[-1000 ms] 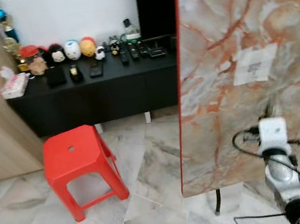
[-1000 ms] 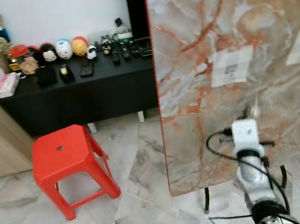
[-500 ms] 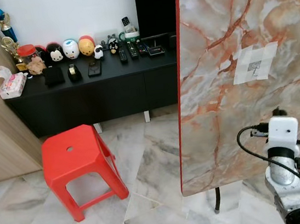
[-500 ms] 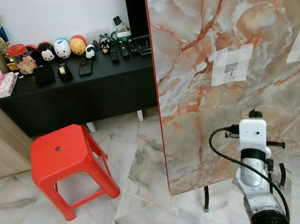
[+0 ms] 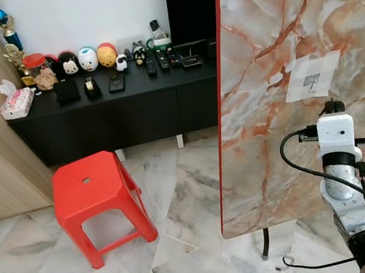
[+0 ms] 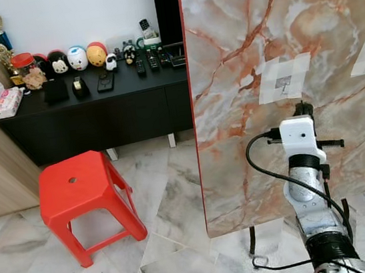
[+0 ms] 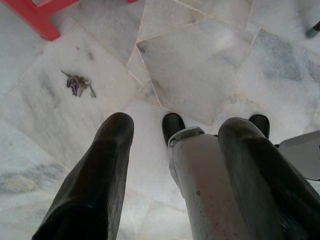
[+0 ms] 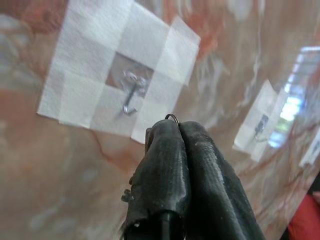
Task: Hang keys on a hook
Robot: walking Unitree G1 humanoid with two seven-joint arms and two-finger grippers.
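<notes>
The marble board [image 5: 303,80] stands upright on a thin leg, and everything else is placed from it. Taped to its face is a white patch with a small metal hook [image 8: 129,96]; in the head views this hook [image 6: 284,85] is only a dark fleck. The right arm rises in front of the board, its white wrist block just below the patch. From the head the dark fingertips show above that block. The right wrist view gives them: the right gripper [image 8: 178,131] is pressed closed just below the hook, with a thin wire ring [image 8: 171,117] poking out at its tips. That ring's keys cannot be seen there. A second taped hook [image 8: 259,127] sits further along the board.

The left wrist view looks down at the marble floor [image 7: 200,60] instead. A bunch of keys [image 7: 77,84] lies there, near the red stool [image 5: 96,198], which stands well to the board's left. The left gripper [image 7: 170,135] hangs above the floor, fingers spread wide, nothing between them.
</notes>
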